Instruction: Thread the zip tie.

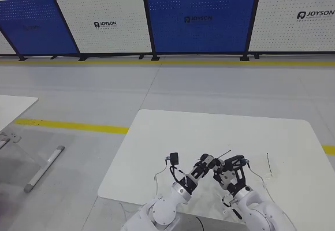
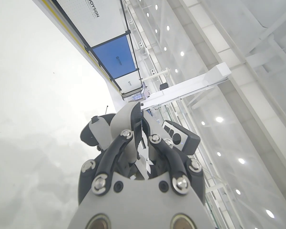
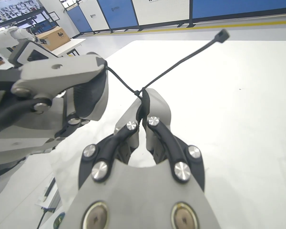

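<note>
Counter (image 1: 156,144): white, rounded corners, out on the grey floor (image 1: 213,86).
Partition panels (image 1: 201,26): blue and white, lined up behind.
Yellow floor line (image 1: 69,125): passing behind the counter.
Cardboard box (image 3: 53,38): sitting on a side table (image 3: 71,45).

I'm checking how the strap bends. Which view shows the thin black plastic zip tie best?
The right wrist view: the thin black plastic zip tie runs from its square head through the right gripper to the left gripper. The top view gives a faint line; the left wrist view, a short tip.

Matt black plastic zip tie (image 3: 181,61), smooth white table (image 3: 240,120), shiny metal screws (image 3: 181,168)
</note>
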Robot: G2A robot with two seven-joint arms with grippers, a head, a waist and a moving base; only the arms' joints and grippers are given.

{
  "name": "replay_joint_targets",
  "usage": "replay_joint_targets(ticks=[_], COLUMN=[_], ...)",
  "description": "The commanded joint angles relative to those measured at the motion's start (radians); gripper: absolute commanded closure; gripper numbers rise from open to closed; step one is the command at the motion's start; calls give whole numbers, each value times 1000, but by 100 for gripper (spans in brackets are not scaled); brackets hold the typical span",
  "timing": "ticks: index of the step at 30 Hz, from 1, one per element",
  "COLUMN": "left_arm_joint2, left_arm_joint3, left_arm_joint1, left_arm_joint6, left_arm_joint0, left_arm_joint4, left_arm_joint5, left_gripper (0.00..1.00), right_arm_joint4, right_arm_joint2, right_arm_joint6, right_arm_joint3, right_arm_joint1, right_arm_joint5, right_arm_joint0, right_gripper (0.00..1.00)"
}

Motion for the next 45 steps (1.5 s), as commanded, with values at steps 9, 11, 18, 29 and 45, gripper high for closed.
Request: replay_joint_targets(ticks=[9, 11, 18, 29, 45], left_arm_joint2=[-5, -6, -12, -25, -58], left_arm_joint3=[-16, -22, -38, -64, -118], left_arm_joint1=[3, 3, 6, 11, 20], left_arm_joint6=[-2, -5, -11, -21, -47], left_arm_joint0=[12, 15, 22, 38, 70], left_arm_joint4=[7, 9, 8, -5, -30], left_arm_joint5=[0, 0, 0, 0, 0], left_gripper=[100, 100, 100, 100, 100], right_arm_joint4=[-23, -29, -45, -60, -63], right_arm_joint2=[-6, -9, -17, -24, -22], right_arm_joint6=[3, 4, 15, 17, -12], right_arm_joint3=[8, 12, 20, 33, 63], right_arm_joint1=[0, 0, -1, -1, 1], right_arm_joint5=[6, 9, 10, -8, -41], right_arm_joint0=[0, 2, 10, 14, 16], right_gripper=[100, 100, 100, 100, 100])
